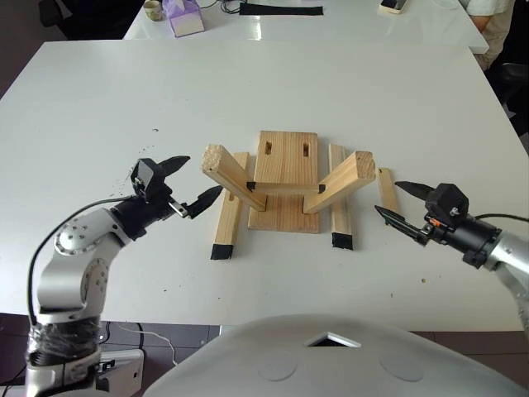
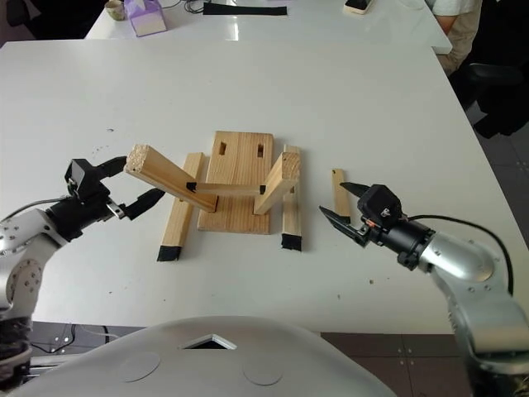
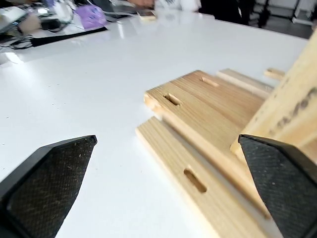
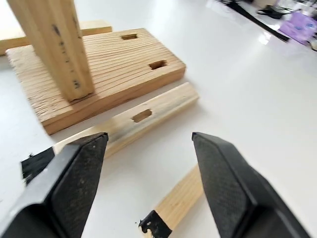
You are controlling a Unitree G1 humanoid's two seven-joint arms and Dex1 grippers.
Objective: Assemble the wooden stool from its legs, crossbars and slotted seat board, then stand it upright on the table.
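The slotted seat board lies flat at the table's middle. Two legs rise from it, tilted outward: one to the left, one to the right, with a crossbar between them. Two more legs lie flat, one beside the board's left edge and one beside its right edge. A thin loose crossbar lies farther right. My left gripper stands open just left of the raised left leg. My right gripper is open over the loose crossbar, not touching it.
A purple tissue box, a cup and a black strip sit on the far table. Bare white tabletop surrounds the stool parts. The near edge runs just behind both arms.
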